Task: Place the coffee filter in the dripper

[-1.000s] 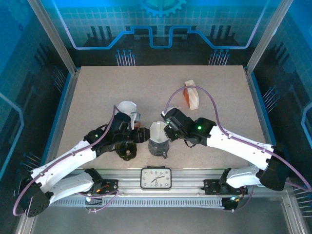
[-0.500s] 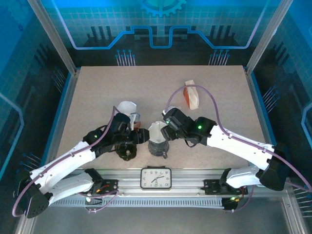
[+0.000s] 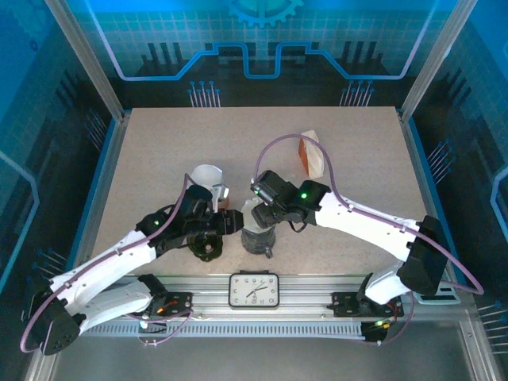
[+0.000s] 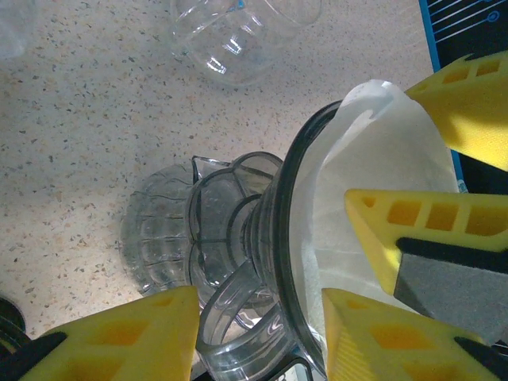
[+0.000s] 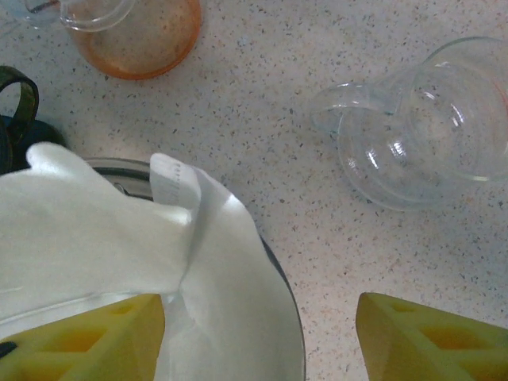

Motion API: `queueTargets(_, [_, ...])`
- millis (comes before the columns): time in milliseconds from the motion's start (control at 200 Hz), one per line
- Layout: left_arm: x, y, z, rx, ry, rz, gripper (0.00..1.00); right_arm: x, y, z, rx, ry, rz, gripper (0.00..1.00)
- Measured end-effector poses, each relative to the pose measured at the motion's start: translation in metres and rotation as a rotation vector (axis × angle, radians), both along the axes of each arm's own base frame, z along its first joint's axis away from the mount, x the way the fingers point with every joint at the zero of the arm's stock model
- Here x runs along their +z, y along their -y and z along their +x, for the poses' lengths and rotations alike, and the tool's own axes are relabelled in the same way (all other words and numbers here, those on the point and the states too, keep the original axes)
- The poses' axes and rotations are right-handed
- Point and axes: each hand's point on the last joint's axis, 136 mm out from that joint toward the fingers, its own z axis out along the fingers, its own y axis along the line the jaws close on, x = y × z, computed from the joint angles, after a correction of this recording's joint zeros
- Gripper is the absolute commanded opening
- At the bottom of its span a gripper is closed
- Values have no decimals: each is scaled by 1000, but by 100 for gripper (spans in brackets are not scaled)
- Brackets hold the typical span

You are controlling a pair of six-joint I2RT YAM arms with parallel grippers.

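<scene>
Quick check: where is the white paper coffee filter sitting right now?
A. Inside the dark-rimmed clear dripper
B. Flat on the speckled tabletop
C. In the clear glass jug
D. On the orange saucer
A: the white paper coffee filter lines the inside of the dark-rimmed clear dripper, with its top edge rising above the rim.

A speckled beige stone-look surface (image 3: 238, 135) fills the middle of the cell, edged left and right by narrow blue strips (image 3: 99, 186). Slanted aluminium posts (image 3: 83, 55) rise from its far corners. Behind it stands a dark back panel (image 3: 262, 48) printed with a pale blue grid and bright blue circuit-like lines, a gear emblem (image 3: 264, 9) glowing at its top. Tinted see-through side panels (image 3: 32, 159) close off both flanks. Along the near edge runs a grooved aluminium rail (image 3: 317, 290) carrying a small black-framed white analogue clock (image 3: 254, 290). The light is even, with soft shadows.
</scene>
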Motion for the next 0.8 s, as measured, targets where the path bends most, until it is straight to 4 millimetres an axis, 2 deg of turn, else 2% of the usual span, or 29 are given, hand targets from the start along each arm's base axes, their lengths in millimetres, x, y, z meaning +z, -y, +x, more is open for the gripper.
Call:
queueTargets(595, [0,0,1,0,4,-3,45,-32,2,7,-3,-67,-82,68])
queueTargets(800, [0,0,1,0,4,-3,45,-35,-1,8,2,-69,-78,68])
